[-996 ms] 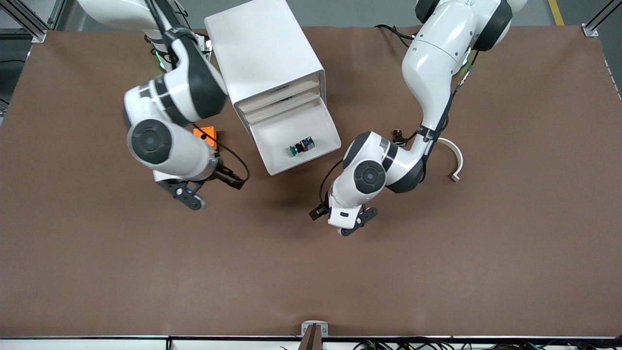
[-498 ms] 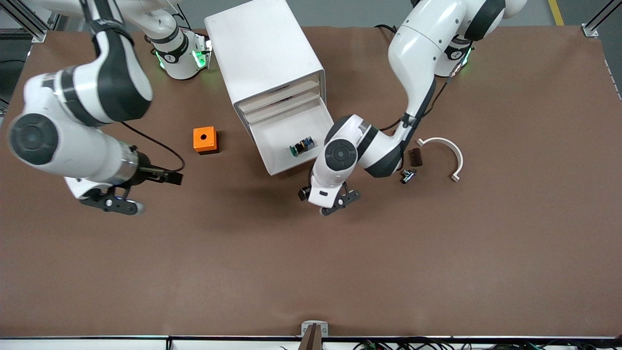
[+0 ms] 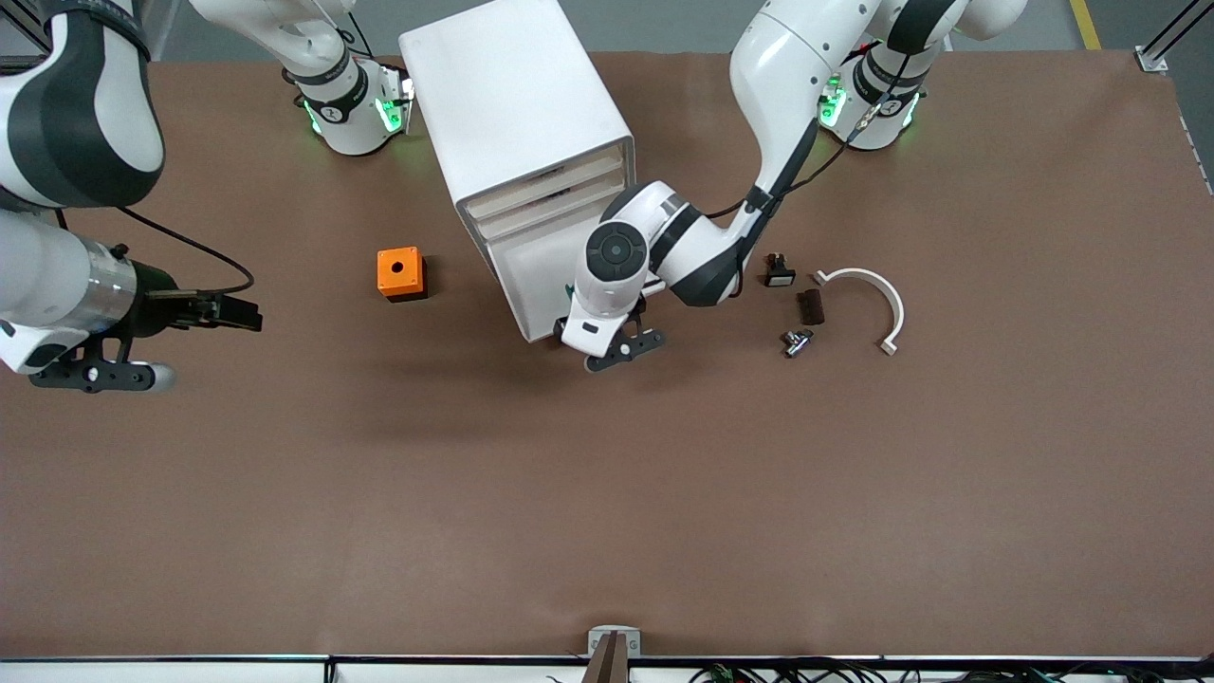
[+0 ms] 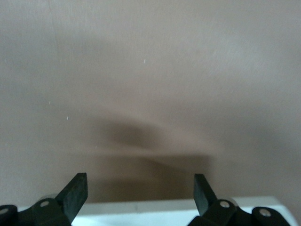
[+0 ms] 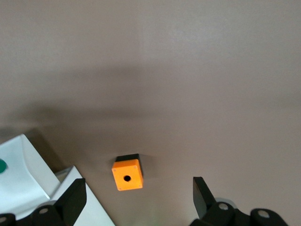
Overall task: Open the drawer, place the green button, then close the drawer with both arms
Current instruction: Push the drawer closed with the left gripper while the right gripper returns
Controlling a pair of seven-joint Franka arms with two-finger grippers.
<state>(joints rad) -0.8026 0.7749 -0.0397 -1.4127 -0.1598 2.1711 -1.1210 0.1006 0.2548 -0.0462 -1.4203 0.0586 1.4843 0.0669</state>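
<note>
The drawer (image 3: 529, 275) stands pulled out of the white cabinet (image 3: 512, 95). In the front view the left arm's wrist covers most of its tray, so the button is hidden there. In the right wrist view only the button's green cap (image 5: 2, 165) shows, inside the white drawer (image 5: 19, 181). My left gripper (image 3: 621, 349) is open and empty at the drawer's front edge. In the left wrist view (image 4: 139, 188) the white front (image 4: 141, 214) lies between its fingers. My right gripper (image 3: 95, 376) is open and empty over the table at the right arm's end (image 5: 138, 193).
An orange cube with a hole (image 3: 399, 273) (image 5: 127, 174) sits beside the cabinet toward the right arm's end. Toward the left arm's end lie a small black part (image 3: 780, 275), a dark block (image 3: 809, 305), a metal piece (image 3: 795, 341) and a white curved strip (image 3: 877, 294).
My left gripper has moved up to the drawer's front, and its arm now covers the button. My right arm has swung away toward its end of the table, uncovering the orange cube.
</note>
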